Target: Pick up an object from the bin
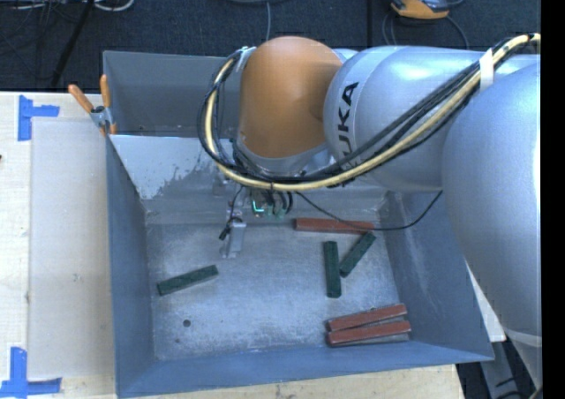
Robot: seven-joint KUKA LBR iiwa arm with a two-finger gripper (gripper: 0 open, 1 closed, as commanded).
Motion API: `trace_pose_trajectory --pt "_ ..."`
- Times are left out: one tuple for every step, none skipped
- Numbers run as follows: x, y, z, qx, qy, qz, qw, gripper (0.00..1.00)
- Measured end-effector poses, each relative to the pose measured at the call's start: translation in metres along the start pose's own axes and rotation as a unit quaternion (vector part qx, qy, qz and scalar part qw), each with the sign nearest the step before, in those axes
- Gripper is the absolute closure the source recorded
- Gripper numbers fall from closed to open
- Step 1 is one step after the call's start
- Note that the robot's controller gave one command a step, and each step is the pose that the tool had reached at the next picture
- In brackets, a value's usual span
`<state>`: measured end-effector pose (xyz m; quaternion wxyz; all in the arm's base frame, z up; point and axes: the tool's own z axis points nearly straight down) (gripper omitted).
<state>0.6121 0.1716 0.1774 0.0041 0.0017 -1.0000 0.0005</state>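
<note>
Six flat bars are scattered over the floor of the grey metal bin (pixel 132 238). Farthest left, a dark green bar (pixel 186 280) is laid flat on the floor, tilted so that its right end is a little higher in the view than its left. Just up and to the right of that end, the gripper (pixel 232 243) is seen low over the bare floor in the rear left part of the bin, hung beneath the orange cover (pixel 282 97) of the arm (pixel 424 124), which is reached in from the right. The fingers (pixel 234 237) are seen as one narrow grey tip and appear to be clenched against each other. The dark green bar is thus placed near the fingertips but apart from them, below and to their left, untouched and free on the floor. Further right, a red-brown bar (pixel 333 226) is laid almost level near the back wall. Below it, two more dark green bars are found close together: one (pixel 331 270) nearly upright in the view, the other (pixel 357 254) slanted away from it to the upper right, so that a narrow V is formed. Nearest the front right corner, two red-brown bars (pixel 368 324) are laid side by side, touching along their length, well apart from the gripper.
</note>
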Motion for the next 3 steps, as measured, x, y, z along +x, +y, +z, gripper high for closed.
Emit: trace_pose_trajectory --pt "0.056 0.024 0.112 0.000 0.0007 -0.093 0.9956 0.00" --pt "0.052 0.023 0.108 0.000 -0.0033 -0.090 0.9959 1.00" --pt "0.055 0.020 -0.049 -0.001 -0.0085 -0.103 0.9947 1.00"
